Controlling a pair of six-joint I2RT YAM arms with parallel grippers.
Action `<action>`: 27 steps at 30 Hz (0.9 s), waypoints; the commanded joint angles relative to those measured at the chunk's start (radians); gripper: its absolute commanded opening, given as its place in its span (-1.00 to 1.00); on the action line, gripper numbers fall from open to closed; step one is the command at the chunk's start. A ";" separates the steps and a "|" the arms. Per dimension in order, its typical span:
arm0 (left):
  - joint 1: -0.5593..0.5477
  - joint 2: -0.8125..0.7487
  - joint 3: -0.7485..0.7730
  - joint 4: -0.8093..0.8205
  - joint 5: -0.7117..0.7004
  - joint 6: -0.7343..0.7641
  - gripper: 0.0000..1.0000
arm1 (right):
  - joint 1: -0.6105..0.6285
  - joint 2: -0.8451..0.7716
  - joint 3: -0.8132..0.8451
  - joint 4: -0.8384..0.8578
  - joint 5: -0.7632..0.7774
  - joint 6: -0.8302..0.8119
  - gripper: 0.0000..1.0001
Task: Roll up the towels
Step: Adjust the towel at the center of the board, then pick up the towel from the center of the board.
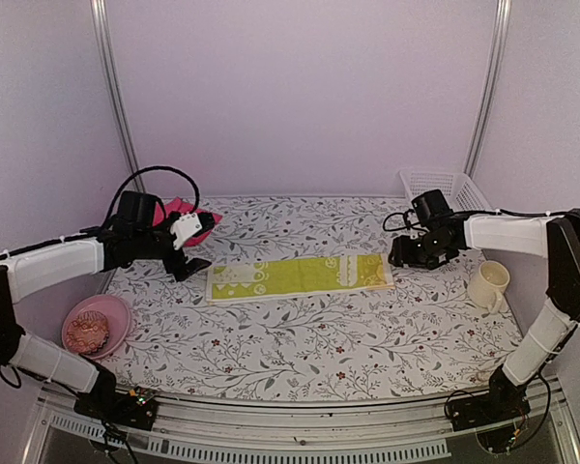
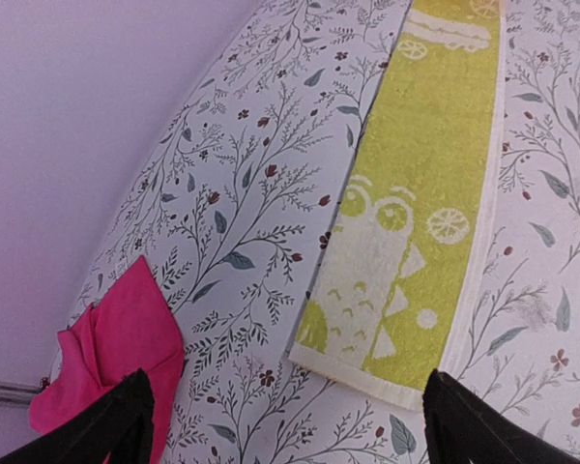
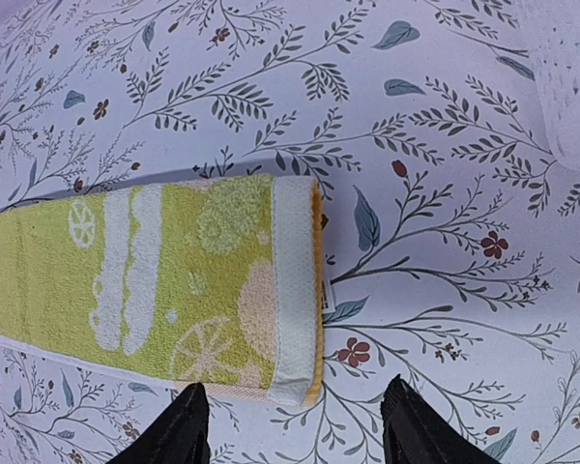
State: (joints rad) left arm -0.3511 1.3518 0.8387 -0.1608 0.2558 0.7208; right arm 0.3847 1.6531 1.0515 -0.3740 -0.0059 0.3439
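Centre of the top view: yellow-green towel point(image 1: 300, 275) lies flat as a long strip running left-right on the floral table point(image 1: 319, 338). Left gripper point(image 1: 193, 256) sits just off its left end, jaws wide, holding nothing. Right gripper point(image 1: 403, 253) hovers at its right end, jaws apart, also empty. Pink towel point(image 1: 177, 207) is bunched at mid-left, behind the left gripper.

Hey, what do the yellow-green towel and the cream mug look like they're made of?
The yellow-green towel looks like matte cotton terry: looped fuzzy pile, flat woven hem. The cream mug is probably glazed ceramic, smooth-surfaced, though plastic can't be ruled out.
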 commanded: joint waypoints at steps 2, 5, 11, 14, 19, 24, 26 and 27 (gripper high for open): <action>0.064 -0.176 -0.123 -0.068 0.112 -0.014 0.95 | -0.006 0.060 -0.022 0.048 -0.031 0.043 0.25; 0.089 -0.255 -0.176 -0.085 0.146 -0.001 0.95 | -0.006 0.110 -0.015 0.063 -0.035 0.059 0.25; 0.114 -0.354 -0.212 -0.085 0.178 -0.018 0.94 | -0.004 0.188 0.017 0.079 -0.029 0.079 0.24; 0.118 -0.386 -0.222 -0.068 0.189 -0.024 0.94 | -0.001 0.211 0.025 0.080 -0.021 0.086 0.22; 0.125 -0.401 -0.242 -0.033 0.169 -0.030 0.95 | 0.015 0.248 0.045 0.080 -0.018 0.089 0.16; 0.130 -0.401 -0.246 -0.025 0.169 -0.035 0.95 | 0.024 0.292 0.068 0.080 -0.017 0.093 0.06; 0.131 -0.404 -0.249 -0.020 0.167 -0.035 0.94 | 0.027 0.307 0.071 0.078 -0.012 0.095 0.00; 0.130 -0.407 -0.253 -0.017 0.165 -0.035 0.95 | 0.028 0.314 0.071 0.077 -0.010 0.096 -0.02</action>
State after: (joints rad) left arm -0.2340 0.9592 0.6014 -0.2115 0.4145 0.6991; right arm 0.4004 1.9045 1.1206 -0.2733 -0.0261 0.4274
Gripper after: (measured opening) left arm 0.973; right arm 0.509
